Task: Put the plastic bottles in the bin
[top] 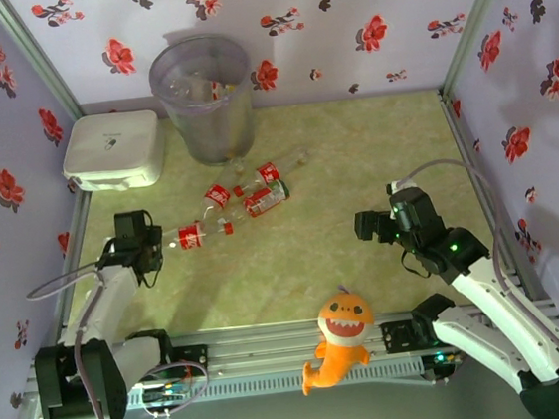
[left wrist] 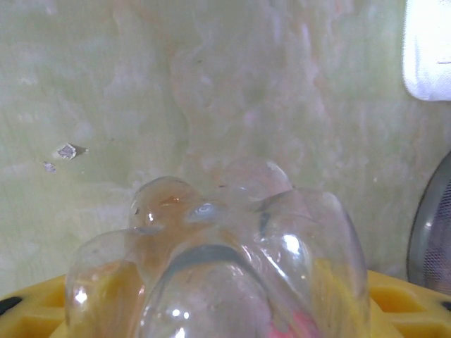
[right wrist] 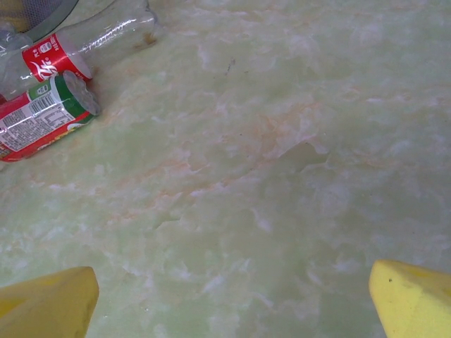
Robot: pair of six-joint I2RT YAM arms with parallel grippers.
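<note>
Clamping a clear red-labelled plastic bottle (top: 197,235), left gripper (top: 154,249) hovers over pale-green marbled tabletop (top: 355,162) inside flower-papered walls (top: 340,23); right gripper (top: 366,225) gapes empty.

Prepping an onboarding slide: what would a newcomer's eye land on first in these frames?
The orange plush shark at the near edge between the arm bases, bright against the pale table. Then the red-labelled bottles scattered mid-table before the grey bin at the back, which already holds some. In the left wrist view, the base of a clear bottle sits between the yellow fingers of the left gripper.
</note>
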